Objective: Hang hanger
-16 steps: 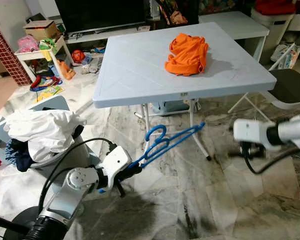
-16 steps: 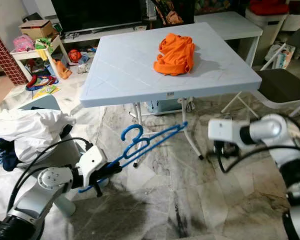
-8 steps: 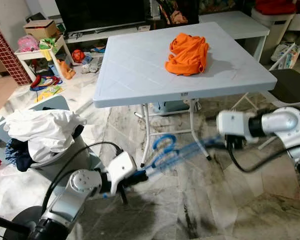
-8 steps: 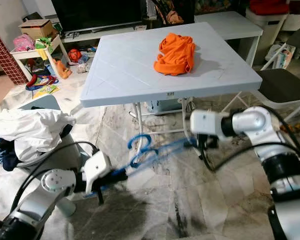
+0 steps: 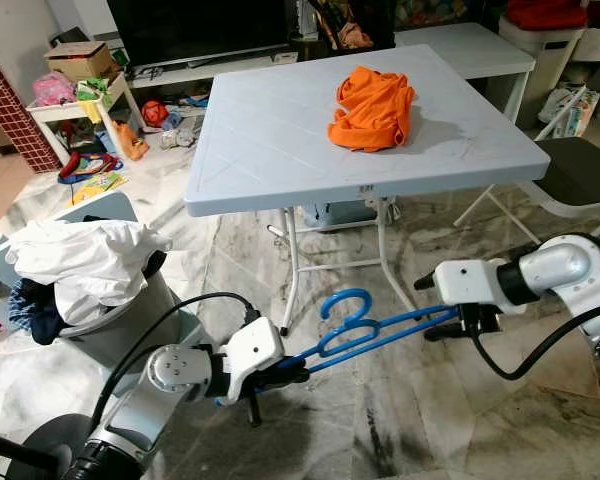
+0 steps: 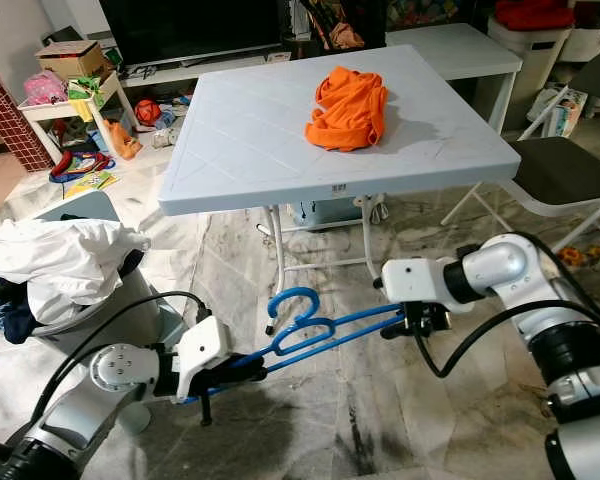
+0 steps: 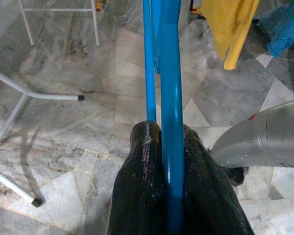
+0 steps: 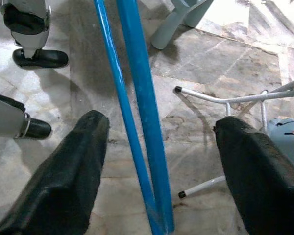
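Blue plastic clothes hanger (image 5: 365, 330): you see it held low over the marble floor (image 5: 400, 440), in front of the pale blue square plastic table (image 5: 280, 150), hook upward. No legible writing; the small label on the table's front edge is too small for you to read. Left gripper (image 7: 172, 161): fingers (image 7: 142, 186) pinched tight on one hanger end. Right gripper (image 8: 157, 166): fingers (image 8: 78, 171) spread wide, straddling the other end without touching. Crumpled orange cloth garment (image 5: 374, 105): on the tabletop.

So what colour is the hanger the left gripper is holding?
Blue. The hanger in the left gripper shows best in the left eye view.
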